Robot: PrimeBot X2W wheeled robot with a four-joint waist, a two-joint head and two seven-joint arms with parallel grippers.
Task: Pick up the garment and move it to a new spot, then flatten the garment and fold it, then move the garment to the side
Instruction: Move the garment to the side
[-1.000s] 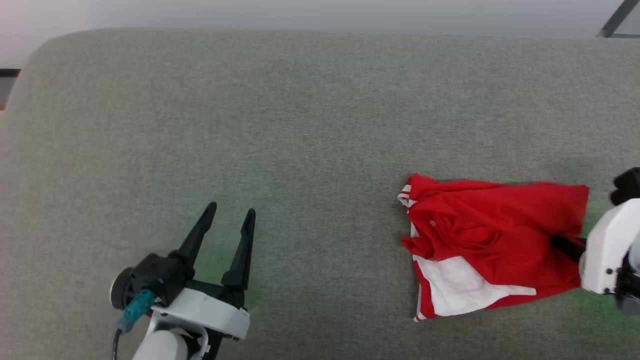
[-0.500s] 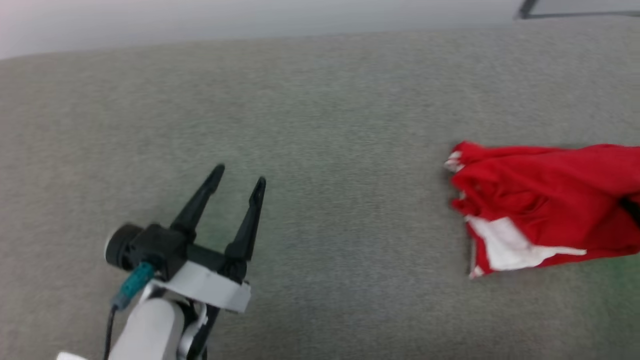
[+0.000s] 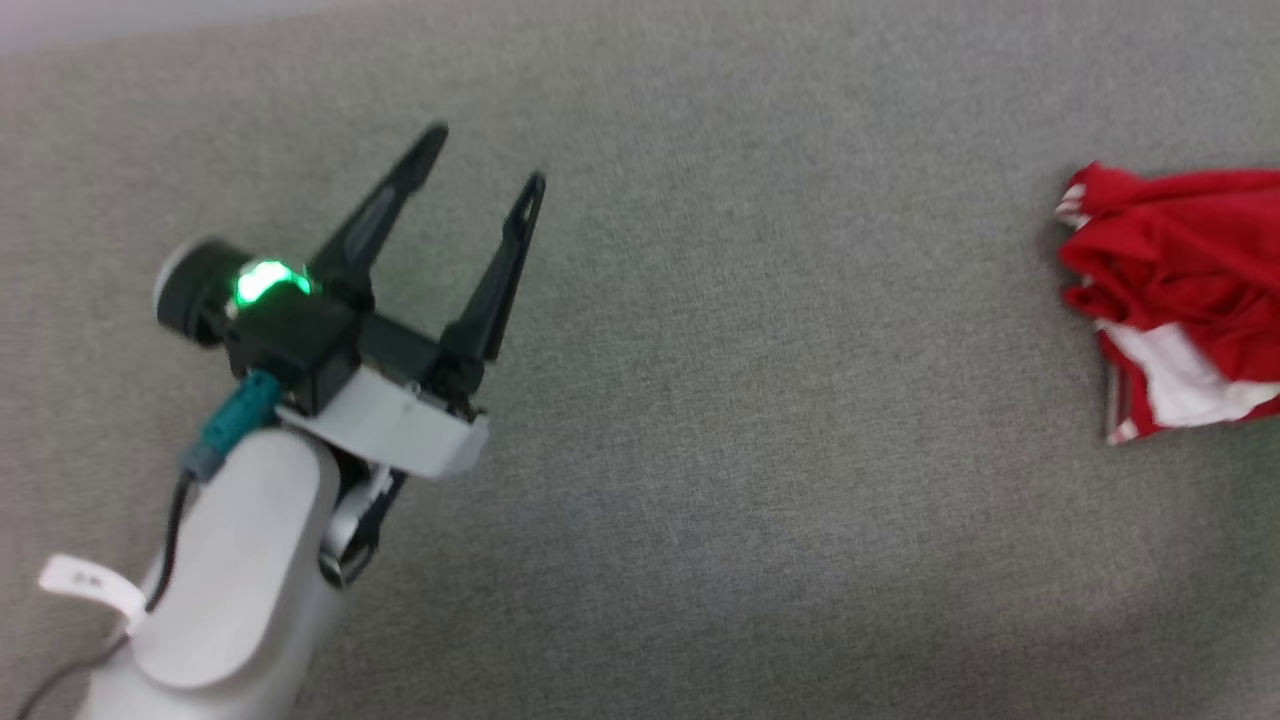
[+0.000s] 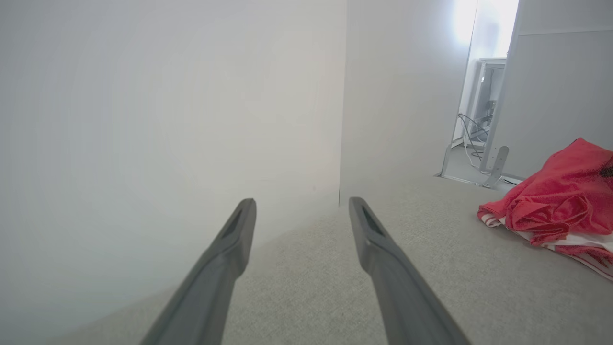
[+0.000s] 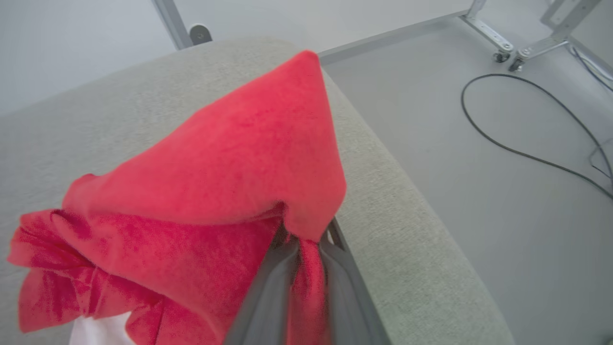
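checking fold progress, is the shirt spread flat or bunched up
Bunched up. The shirt sits in a crumpled heap with deep creases, and the right pincer is shut on a fold of it, holding that part raised in a peak.

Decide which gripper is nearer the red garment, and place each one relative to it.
Right. The right gripper is shut on a fold of the garment, touching it. The left gripper is open over the grey surface, well to the garment's left and apart from it.
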